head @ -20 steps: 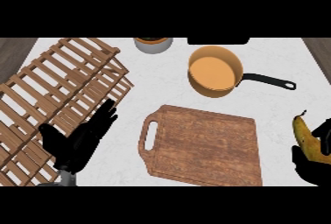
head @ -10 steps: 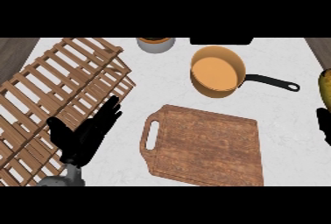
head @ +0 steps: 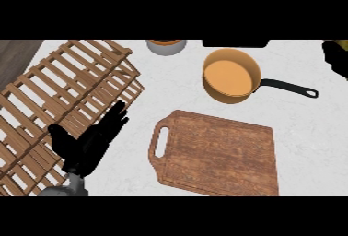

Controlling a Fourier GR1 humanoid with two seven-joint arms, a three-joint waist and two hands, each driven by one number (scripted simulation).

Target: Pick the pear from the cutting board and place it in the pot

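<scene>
The pear is just a small yellow-green bit at the far right edge of the picture, up high. It sits right on top of the black right hand. Most of that hand is cut off by the edge, so I cannot tell if it is closed on the pear or not. The pear is off to the right of the pot, not in it. The pot is round and orange, and its black handle points to the right. Below the pot lies the brown cutting board, with nothing on it. The left hand is spread out flat at the left, by the edge of a wooden rack on the white table.
</scene>
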